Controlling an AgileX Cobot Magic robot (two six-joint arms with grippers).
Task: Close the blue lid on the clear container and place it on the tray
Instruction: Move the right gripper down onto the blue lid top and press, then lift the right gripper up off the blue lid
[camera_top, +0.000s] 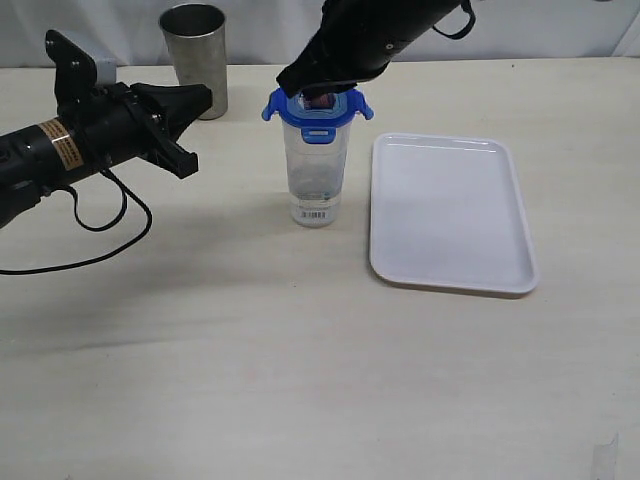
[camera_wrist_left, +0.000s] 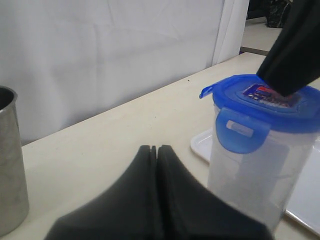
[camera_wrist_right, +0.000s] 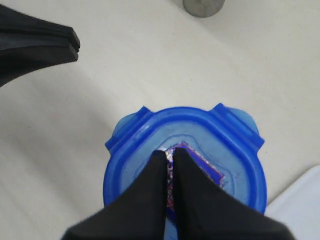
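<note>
Right gripper (camera_wrist_right: 170, 153) jaws pressed together, tips on the centre of the blue lid (camera_wrist_right: 200, 132). Lid sits on the clear container (camera_top: 316, 185) directly below it. Left gripper (camera_wrist_left: 156, 149) closed and empty, container near, ahead of its tips.

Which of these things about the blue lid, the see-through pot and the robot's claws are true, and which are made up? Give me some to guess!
1. The blue lid sits on top of the clear container. True.
2. The clear container stands on the tray. False: it stands on the table, beside the tray.
3. The right gripper is shut, with its tips on the middle of the lid. True.
4. The left gripper holds the steel cup. False: it is shut on nothing and is apart from the cup.
5. The steel cup lies on its side. False: it stands upright.
</note>
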